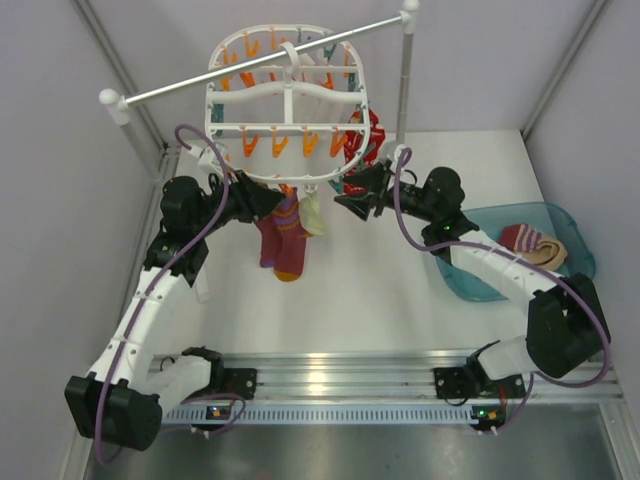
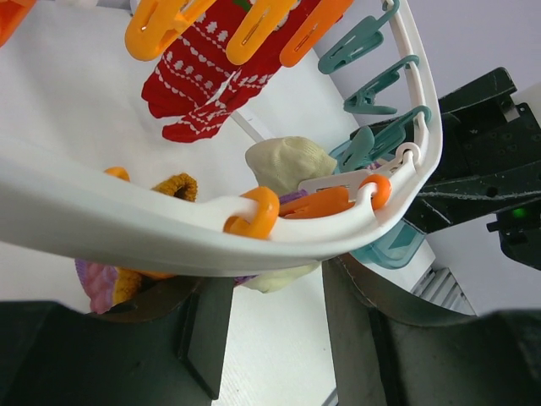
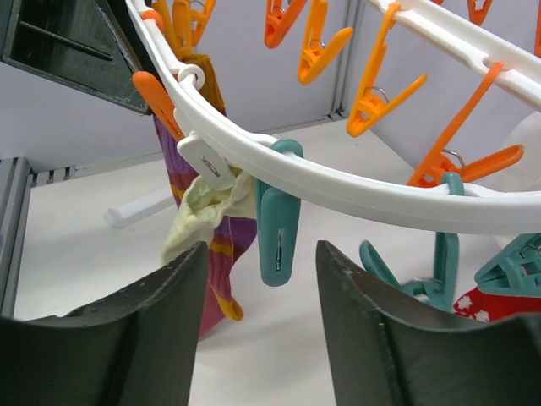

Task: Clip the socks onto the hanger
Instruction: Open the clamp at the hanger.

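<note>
The white oval hanger (image 1: 286,92) hangs from the rail, with orange and teal clips. One sock (image 1: 532,244), beige with a red-and-white striped part, lies in the blue basin (image 1: 575,236) at right. A pale cream sock (image 1: 313,214) hangs clipped at the hanger's near rim; it also shows in the left wrist view (image 2: 289,161) and the right wrist view (image 3: 199,211). My left gripper (image 1: 268,201) is open and empty just under the rim (image 2: 270,292). My right gripper (image 1: 352,204) is open, its jaws either side of a teal clip (image 3: 277,230) below the rim (image 3: 262,269).
Maroon-purple socks (image 1: 283,237) hang beside the cream sock. A red patterned sock (image 1: 366,150) hangs at the hanger's right side. The metal rail (image 1: 270,62) rests on white posts (image 1: 404,80). Grey walls close in left and right.
</note>
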Robot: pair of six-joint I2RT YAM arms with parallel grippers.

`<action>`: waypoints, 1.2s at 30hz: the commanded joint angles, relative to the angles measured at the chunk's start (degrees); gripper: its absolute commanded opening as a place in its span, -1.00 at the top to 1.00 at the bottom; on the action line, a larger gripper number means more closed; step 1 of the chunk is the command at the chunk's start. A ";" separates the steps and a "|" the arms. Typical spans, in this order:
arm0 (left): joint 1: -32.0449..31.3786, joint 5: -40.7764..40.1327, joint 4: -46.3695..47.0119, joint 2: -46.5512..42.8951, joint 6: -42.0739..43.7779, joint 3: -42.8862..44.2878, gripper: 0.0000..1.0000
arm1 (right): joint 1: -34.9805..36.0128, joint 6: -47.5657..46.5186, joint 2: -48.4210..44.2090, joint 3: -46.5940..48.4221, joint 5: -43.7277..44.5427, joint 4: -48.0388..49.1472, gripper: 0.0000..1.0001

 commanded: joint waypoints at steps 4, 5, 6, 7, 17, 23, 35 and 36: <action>0.39 0.06 1.66 -0.73 -0.09 1.80 0.00 | 1.46 1.52 -0.09 1.77 -0.11 4.33 0.08; 0.39 0.24 2.01 -0.73 -0.36 1.71 0.00 | 1.63 1.34 0.26 2.29 0.06 3.72 0.08; 0.39 0.24 2.27 -0.65 -0.62 1.54 0.00 | 2.25 0.99 0.52 2.30 0.41 3.54 0.08; 0.39 0.33 2.27 -0.64 -0.97 1.54 0.00 | 2.43 0.90 0.70 2.39 0.59 3.62 0.07; 1.09 1.47 1.22 -2.66 -2.02 1.62 -0.01 | 2.87 0.29 0.88 4.58 3.58 -0.06 0.65; 1.36 4.19 -1.40 -6.26 -2.12 1.53 -0.11 | 2.95 1.34 -2.19 5.20 4.54 -3.31 1.00; 1.62 20.89 -2.74 -7.86 -4.05 3.64 -0.25 | 9.36 -3.58 -7.74 7.04 13.59 -25.72 1.00; 1.36 21.68 -2.04 -7.50 -4.22 3.73 -0.25 | 10.68 -3.58 -8.00 7.39 14.55 -26.60 1.00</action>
